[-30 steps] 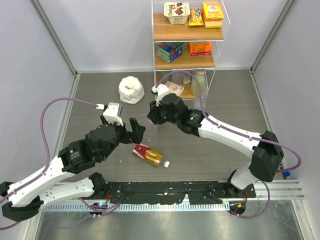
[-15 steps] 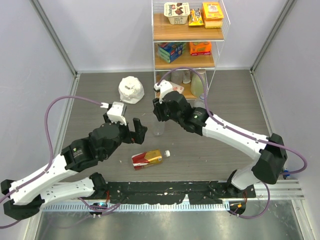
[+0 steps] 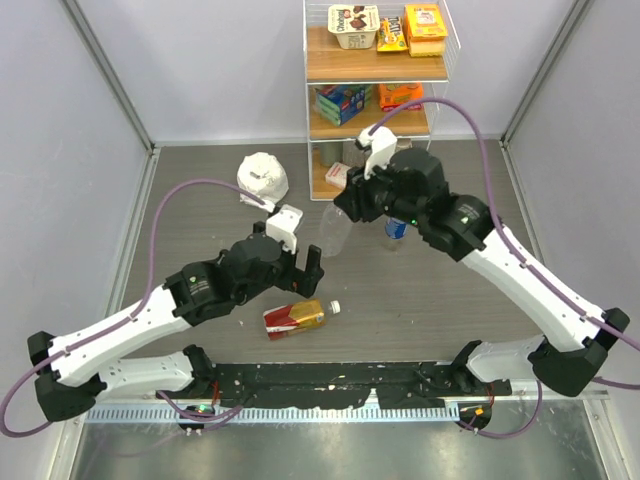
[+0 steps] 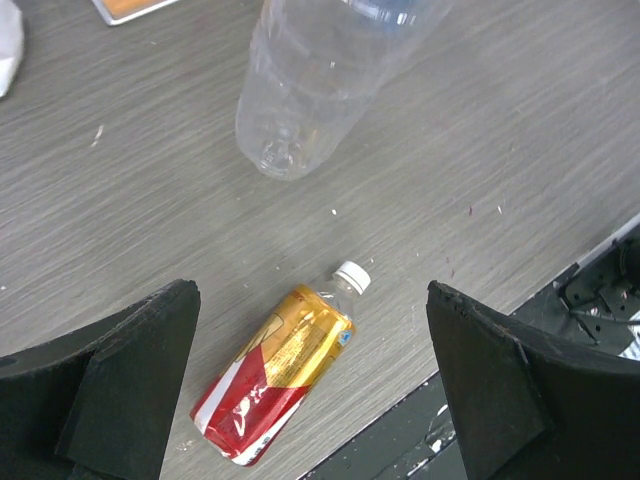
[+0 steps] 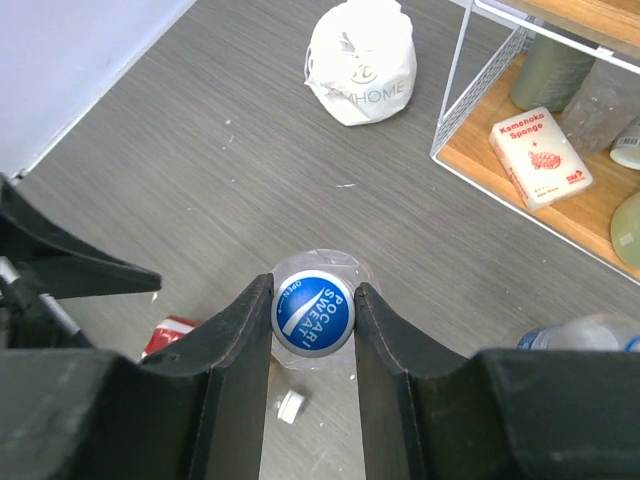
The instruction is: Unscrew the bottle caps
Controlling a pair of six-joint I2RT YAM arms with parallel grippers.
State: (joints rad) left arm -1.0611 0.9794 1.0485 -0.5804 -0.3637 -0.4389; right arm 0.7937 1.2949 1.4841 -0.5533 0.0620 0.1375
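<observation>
Right jaws: you have them clamped on the round blue plastic cap (image 5: 313,313), one matte black jaw pressed against each side of its rim.
Blue cap: flat, glossy top with white printed lettering. It sits on the neck of the clear thin-walled plastic bottle (image 3: 332,232).
Clear bottle: transparent and lightly ridged, with a rounded base. It hangs tilted below your right jaws, and its base is clear of the tabletop.
Left jaws: spread wide apart and gripping nothing. They hover over the grey wood-grain tabletop (image 4: 520,130), and their wrist view frames the lying bottle between them.
Amber bottle: the small amber plastic bottle with a shiny red-and-gold label (image 4: 275,380) lies on its side on the tabletop, between the clear bottle and the arm bases.
White cap: a small round white plastic cap (image 4: 351,276) sits on the amber bottle's neck, pointing to the right.
Blue-label bottle: the clear plastic bottle with a blue label (image 3: 396,228) stands upright just to the right of the clear one, below your right arm.
Bag: the lumpy white crinkled bag (image 3: 262,178) sits well behind both bottles.
Rack: the white wire rack with wooden shelves (image 3: 375,65) stands at the far edge.
</observation>
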